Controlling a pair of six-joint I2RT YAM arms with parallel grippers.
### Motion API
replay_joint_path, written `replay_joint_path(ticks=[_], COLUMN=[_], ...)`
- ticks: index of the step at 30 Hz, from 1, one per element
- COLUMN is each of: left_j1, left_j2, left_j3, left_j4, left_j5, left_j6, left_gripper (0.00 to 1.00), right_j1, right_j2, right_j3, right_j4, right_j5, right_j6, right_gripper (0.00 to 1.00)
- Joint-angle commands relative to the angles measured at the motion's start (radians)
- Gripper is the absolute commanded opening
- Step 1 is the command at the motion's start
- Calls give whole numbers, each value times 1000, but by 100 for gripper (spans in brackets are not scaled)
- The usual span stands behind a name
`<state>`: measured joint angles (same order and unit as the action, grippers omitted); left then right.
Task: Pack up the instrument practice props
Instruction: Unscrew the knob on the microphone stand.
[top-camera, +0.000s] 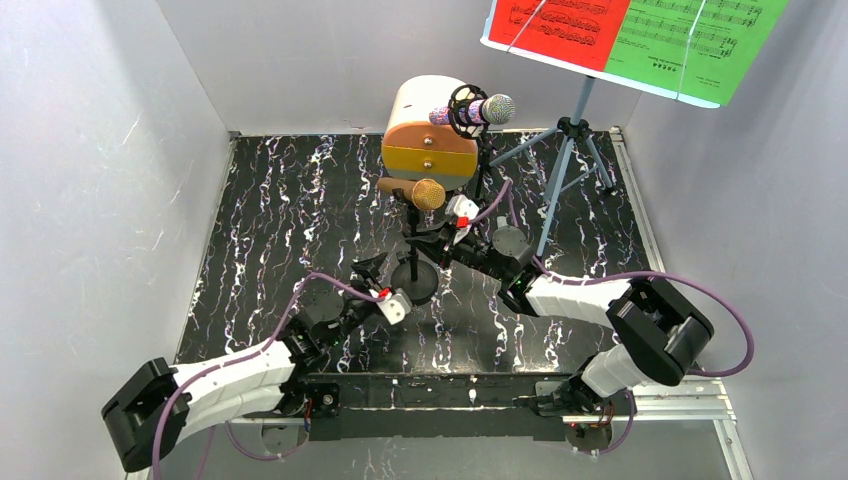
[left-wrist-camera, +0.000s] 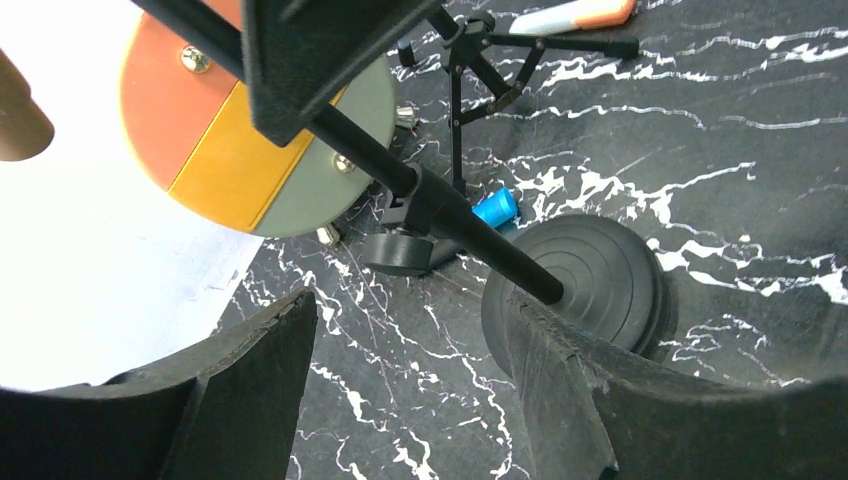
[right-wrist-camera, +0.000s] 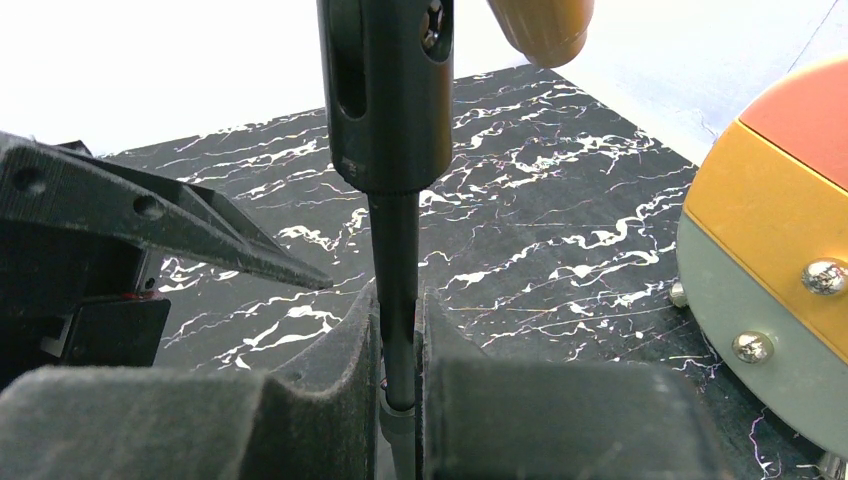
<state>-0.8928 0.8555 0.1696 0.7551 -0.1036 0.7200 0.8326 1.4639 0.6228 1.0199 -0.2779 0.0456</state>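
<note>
Clamping the black pole (right-wrist-camera: 396, 240) of the gold mic's stand, your right gripper (right-wrist-camera: 398, 345) presses both fingers tight against the shaft, just below the thicker collar (right-wrist-camera: 385, 100). The gold mic (top-camera: 421, 192) sits tilted at the top of that pole, above the grip and in front of the round cabinet (top-camera: 428, 128).

Your left gripper (left-wrist-camera: 405, 315) hangs low with its fingers spread apart and nothing between them. It is just short of the stand's round base (left-wrist-camera: 590, 275), which sits on the marbled table (top-camera: 270, 210). From overhead, your two grippers face each other across the pole, the left near the foot and the right higher up.

At the cabinet's right side, the purple mic (top-camera: 482, 110) rides in a black ring mount with its silver head pointing right. It is carried by a small black tripod (left-wrist-camera: 480, 80) that stands close beside the cabinet.

At the back right corner, the pale-blue music stand (top-camera: 568, 150) is upright on its three legs. It holds the red sheet (top-camera: 560, 25) and the green sheet (top-camera: 690, 40) side by side, red on the left.
</note>
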Motion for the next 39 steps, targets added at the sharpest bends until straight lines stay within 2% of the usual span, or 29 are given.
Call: replay_joint_path(ticks=[1,6,13,29,37,39], left_j1=[-32,-57,-60,-46,-38,-37], left_j2=[31,83,125,214,228,225], left_j3=[28,53,68,102,103,110], left_j4=[24,38,82,94,50,24], left_j5=[-57,-84,-64,-88,-85,-94], left_j6=[112,164,189,151,95,59], left_gripper=[65,58,54,41,12,9], right_j1=[11,10,14,23,23,23], right_j2=[18,17,15,12,12,13], right_j3=[-40,-40,-32,-32,-37,-37], right_j4=[-86,-89,-104,-107,-104,-104], right_j5=[-35,-53,-96,-123,-122,-122], right_j6=[39,38,21,9,7,8], right_gripper=[1,1,1,1,1,1])
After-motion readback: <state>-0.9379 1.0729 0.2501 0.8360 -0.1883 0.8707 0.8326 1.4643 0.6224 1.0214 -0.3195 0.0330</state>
